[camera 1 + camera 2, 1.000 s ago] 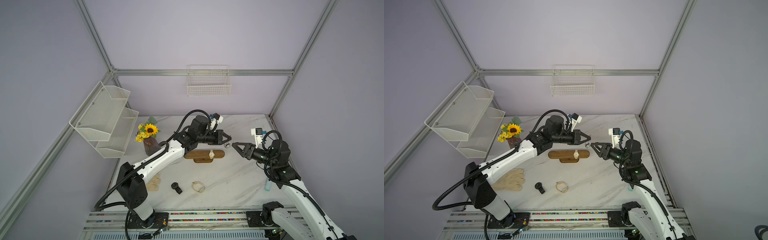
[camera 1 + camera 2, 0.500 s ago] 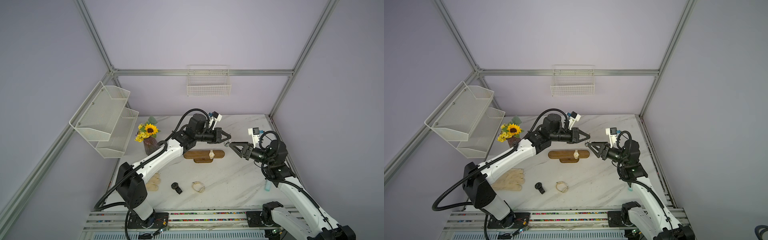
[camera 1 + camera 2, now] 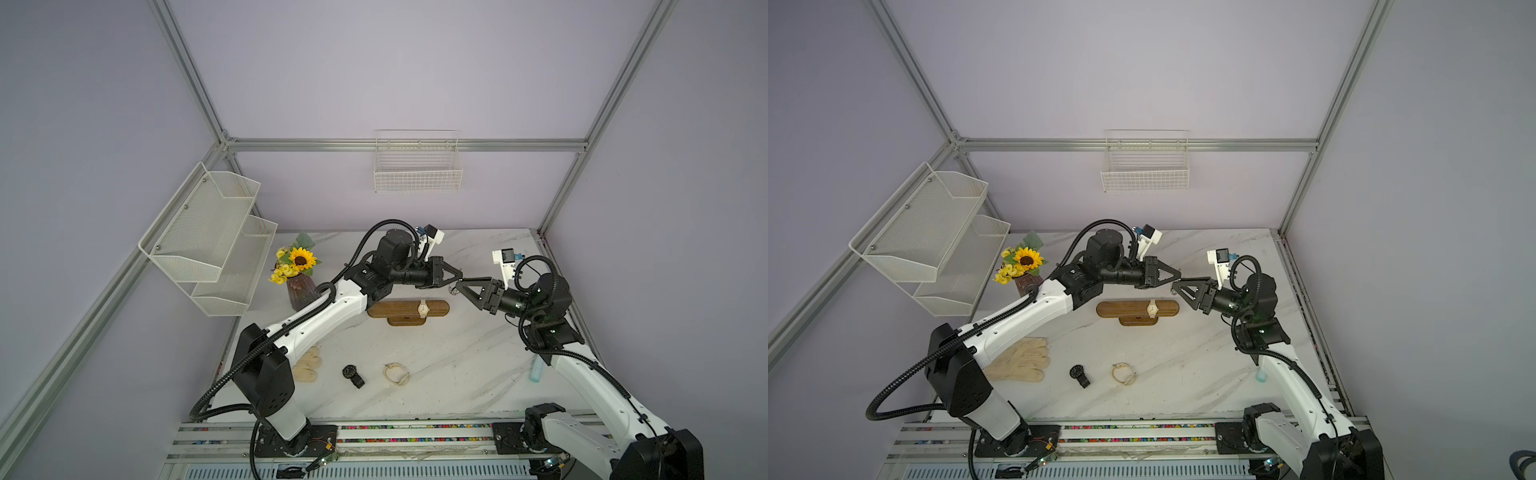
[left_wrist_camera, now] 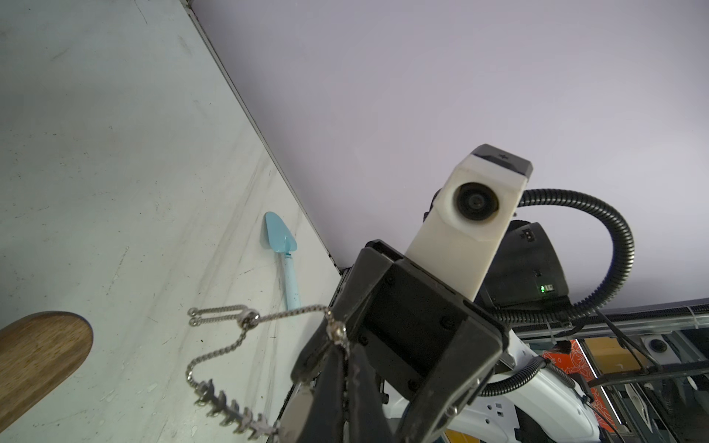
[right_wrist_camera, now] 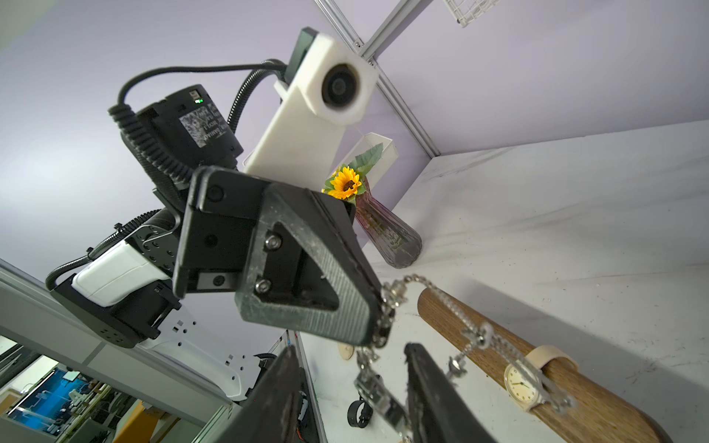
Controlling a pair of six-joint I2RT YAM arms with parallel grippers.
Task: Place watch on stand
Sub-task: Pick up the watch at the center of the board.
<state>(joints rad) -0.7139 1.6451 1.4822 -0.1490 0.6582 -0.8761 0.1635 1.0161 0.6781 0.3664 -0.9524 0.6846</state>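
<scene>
Mid-handover, by the look of it. Holding a silver chain [image 4: 249, 317] aloft in the left gripper [image 3: 457, 276], jaws clenched on one end, the rest dangling near the right end of the stand [image 3: 395, 309] and clear of the table [image 3: 457, 365]. Cannot tell whether the chain carries a dial. Meeting it tip to tip with the right gripper [image 5: 352, 354], jaws parted and straddling the hanging links, not yet pinching them. On the stand already, right of the middle: a cream watch [image 3: 423, 308]. Lying well apart toward the front: a black watch [image 3: 352, 374] and a beige band [image 3: 395, 373], both untouched. Judging the step as passing the chain from the left gripper to the right. Next: close the right jaws on the links opposite the left hold, open the left jaws to let go, then lower and slide it on from the right end, stopping short of the cream watch. Risk: slack links slipping free or snagging.
</scene>
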